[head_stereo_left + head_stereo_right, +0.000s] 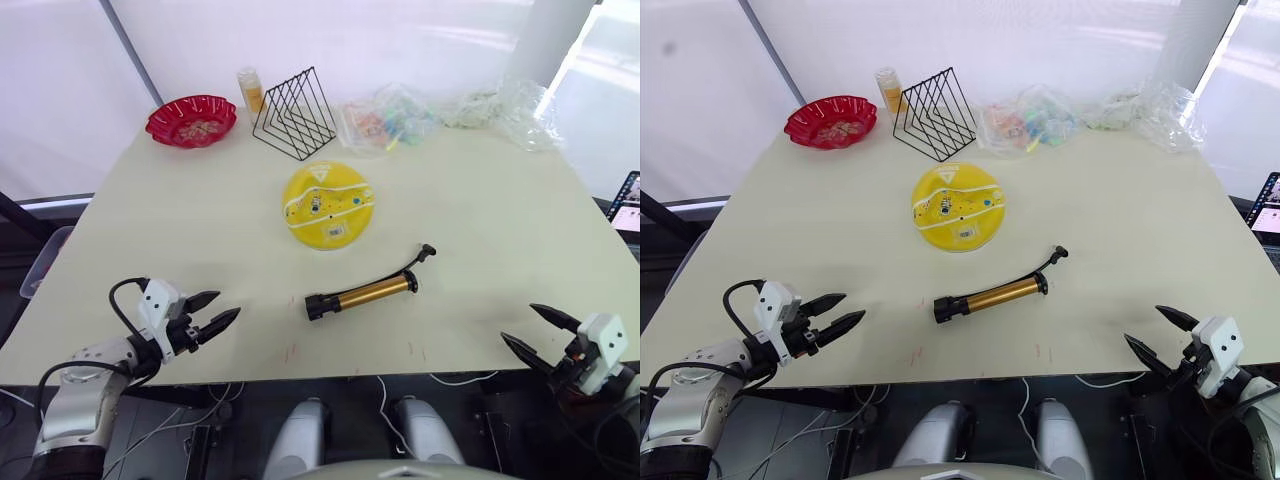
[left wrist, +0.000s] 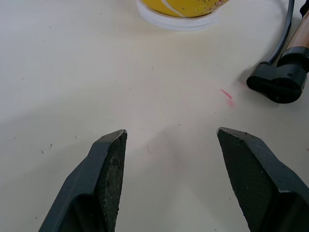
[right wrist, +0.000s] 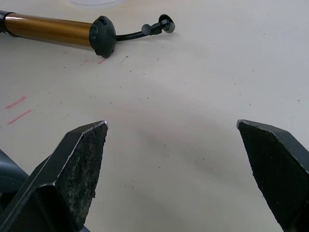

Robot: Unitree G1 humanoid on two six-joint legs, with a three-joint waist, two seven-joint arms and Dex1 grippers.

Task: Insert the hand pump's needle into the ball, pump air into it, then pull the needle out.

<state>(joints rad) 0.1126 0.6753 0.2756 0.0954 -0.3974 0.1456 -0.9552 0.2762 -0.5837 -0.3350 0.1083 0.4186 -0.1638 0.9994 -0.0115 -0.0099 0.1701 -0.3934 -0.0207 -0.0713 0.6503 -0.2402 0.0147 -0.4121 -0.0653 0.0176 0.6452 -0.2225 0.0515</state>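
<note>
My left gripper (image 1: 213, 311) and right gripper (image 1: 538, 332) hover spread apart, empty, over the table's (image 1: 500, 220) near edge. Between them the hand pump (image 1: 362, 294) lies lengthwise along that edge, its hose end toward the right side. The ball (image 1: 327, 204) sits flat at mid-table.

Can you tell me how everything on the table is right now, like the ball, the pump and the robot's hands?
ball: flat like a disc, lying on the table, nothing stuck in it.
pump: lying on its side, untouched, hose stretched along it and out past one end.
left hand: open, empty, near the table's front edge.
right hand: open, empty, near the front edge.
red bowl: upright, something small inside.
wire rack: standing, empty.
</note>
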